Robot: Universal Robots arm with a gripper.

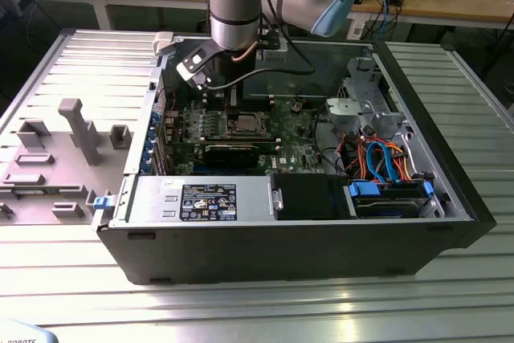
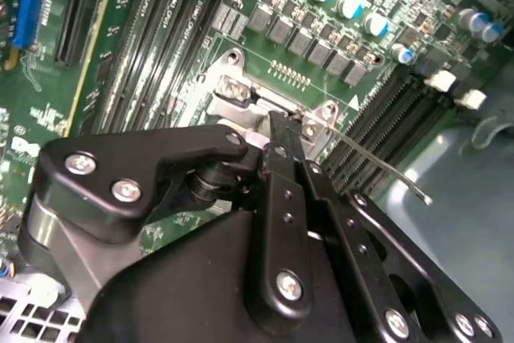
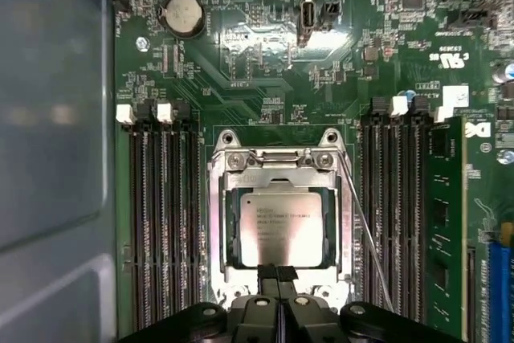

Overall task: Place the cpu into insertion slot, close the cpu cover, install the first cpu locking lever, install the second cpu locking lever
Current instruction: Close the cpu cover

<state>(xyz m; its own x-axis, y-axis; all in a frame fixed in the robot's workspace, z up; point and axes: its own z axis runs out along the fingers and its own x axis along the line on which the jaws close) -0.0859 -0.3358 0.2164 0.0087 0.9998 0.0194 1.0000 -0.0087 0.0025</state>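
The cpu [image 3: 279, 228] lies flat in the insertion slot [image 3: 215, 198], its silver top showing through the window of the cpu cover [image 3: 277, 178], which lies down around it. My gripper [image 3: 277, 272] is shut, with its two thin fingertips pressed together at the edge of the cover nearest the wrist. In the second wrist view the gripper [image 2: 277, 124] touches the socket's silver frame. A thin wire locking lever [image 3: 365, 230] runs along one side of the socket and stands out free at an angle [image 2: 377, 162]. In the exterior view the gripper [image 1: 233, 102] hangs just over the socket [image 1: 245, 124].
Black memory slots [image 3: 165, 222] flank the socket, with a green memory stick [image 3: 446, 214] beside one bank. A long black expansion card [image 1: 233, 150], the power supply [image 1: 201, 198] and coloured drive cables [image 1: 377, 158] fill the open case. A grey parts fixture [image 1: 56, 158] lies at the exterior view's left.
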